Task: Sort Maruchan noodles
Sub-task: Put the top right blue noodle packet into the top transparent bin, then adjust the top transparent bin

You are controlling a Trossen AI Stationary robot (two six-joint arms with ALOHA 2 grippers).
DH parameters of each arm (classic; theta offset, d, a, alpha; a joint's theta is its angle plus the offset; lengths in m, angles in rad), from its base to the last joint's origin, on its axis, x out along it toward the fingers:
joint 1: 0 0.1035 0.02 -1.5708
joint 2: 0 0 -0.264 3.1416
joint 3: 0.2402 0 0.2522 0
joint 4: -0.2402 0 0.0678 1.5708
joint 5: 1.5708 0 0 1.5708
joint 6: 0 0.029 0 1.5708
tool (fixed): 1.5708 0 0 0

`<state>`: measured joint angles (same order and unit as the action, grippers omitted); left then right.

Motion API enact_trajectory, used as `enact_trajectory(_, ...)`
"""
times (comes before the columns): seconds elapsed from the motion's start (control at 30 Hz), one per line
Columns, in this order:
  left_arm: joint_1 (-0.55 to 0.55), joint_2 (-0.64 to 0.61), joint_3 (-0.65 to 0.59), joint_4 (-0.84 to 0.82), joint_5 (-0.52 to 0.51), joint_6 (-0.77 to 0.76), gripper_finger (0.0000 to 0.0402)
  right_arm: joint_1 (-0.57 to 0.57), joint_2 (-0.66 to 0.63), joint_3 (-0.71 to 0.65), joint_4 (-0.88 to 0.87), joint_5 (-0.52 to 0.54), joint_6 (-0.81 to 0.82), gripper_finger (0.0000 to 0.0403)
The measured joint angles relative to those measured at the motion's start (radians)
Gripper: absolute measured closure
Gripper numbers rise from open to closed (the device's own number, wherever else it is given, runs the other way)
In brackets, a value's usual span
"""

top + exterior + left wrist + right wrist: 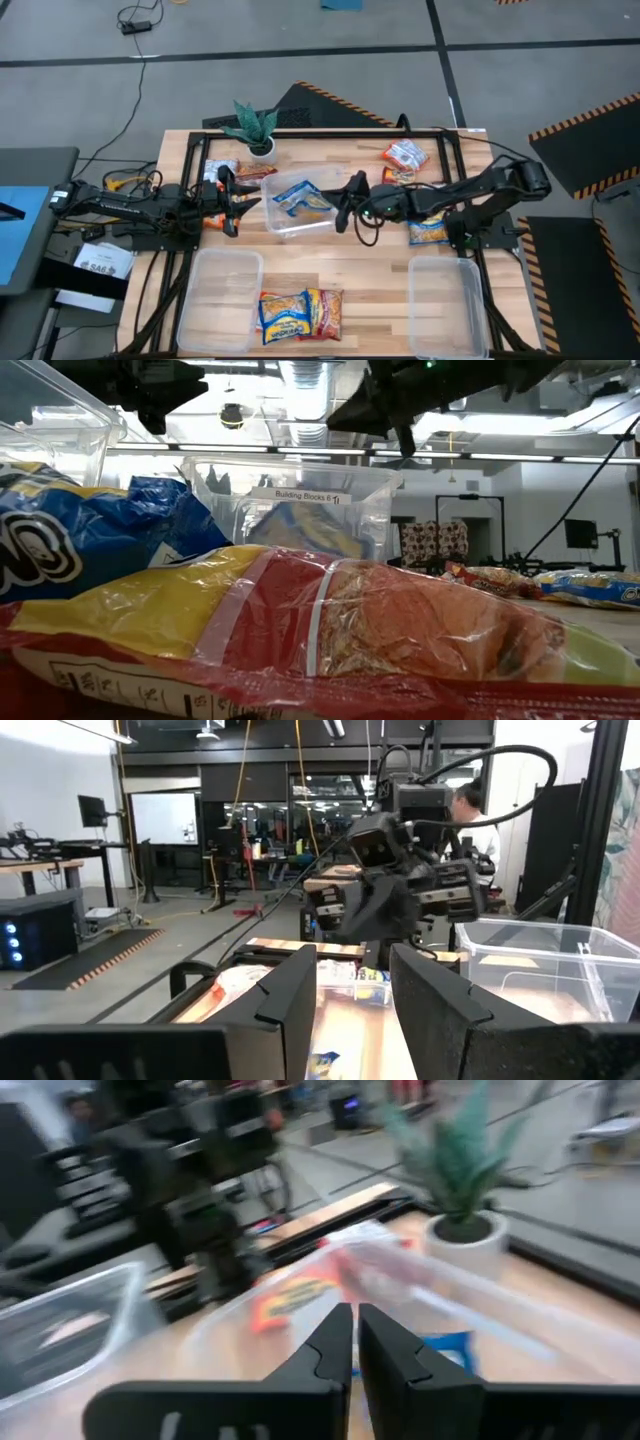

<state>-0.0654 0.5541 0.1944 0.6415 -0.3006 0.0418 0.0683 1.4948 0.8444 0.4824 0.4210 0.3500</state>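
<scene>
At the near edge of the table (370,275), between two clear tubs, lie a blue-and-yellow noodle packet (283,316) and a red-and-yellow noodle packet (324,311), side by side and touching. In the low view they fill the foreground, the red-and-yellow one in front. The left near tub (217,287) and the right near tub (447,305) each stand just beside a table corner, and I see no packet in either.

Farther in, at the middle of the table, a third clear tub (300,206) holds one blue packet (300,198). The right end effector (347,203) hangs just at this tub's right rim; in its wrist view the two fingers stand almost together with a thin slit between them and nothing in it, so it is released but barely parted. The left end effector (232,200) waits on the tub's left side, near but not touching; its fingers (288,992) stand apart and grasp nothing.

To the right, beneath the right arm, lies another blue-and-yellow packet (428,231). Beyond it, toward the far right corner, an orange-red packet with white (405,155) lies, with one more orange packet (400,176) beside it. On the far left a further packet (221,170) rests near a small potted plant (254,128).
</scene>
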Motion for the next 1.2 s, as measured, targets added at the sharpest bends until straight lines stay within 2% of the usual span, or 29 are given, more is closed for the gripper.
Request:
enact_trajectory(0.1,0.000,0.000,0.000,0.000,0.000,0.000,0.0283,-0.005,-0.001,0.019,-0.031,-0.045,-0.001,0.0343)
enact_trajectory(0.3,0.000,0.000,0.000,0.014,-0.030,0.000,0.0283,-0.037,0.009,0.226,-0.409,-0.104,-0.095,0.0340)
enact_trajectory(0.43,0.000,0.002,0.000,0.010,-0.031,-0.002,0.0283,-0.080,0.071,0.360,-0.668,-0.110,-0.181,0.0356)
enact_trajectory(0.57,0.000,0.002,0.000,-0.004,-0.028,-0.005,0.0283,-0.126,0.156,0.463,-0.810,-0.128,-0.262,0.0391)
enact_trajectory(0.73,0.000,0.002,0.000,-0.005,-0.026,-0.007,0.0283,-0.166,0.268,0.554,-0.946,-0.134,-0.284,0.0391)
enact_trajectory(0.93,0.000,0.002,0.000,-0.005,-0.027,-0.008,0.0283,-0.211,0.376,0.649,-1.034,-0.082,-0.299,0.0396)
enact_trajectory(1.07,0.000,0.002,0.000,-0.007,-0.027,-0.008,0.0283,-0.240,0.403,0.689,-1.082,0.013,-0.292,0.0396)
enact_trajectory(1.2,0.000,0.002,0.000,-0.012,-0.027,-0.008,0.0283,-0.280,0.411,0.695,-1.172,0.056,-0.245,0.0396)
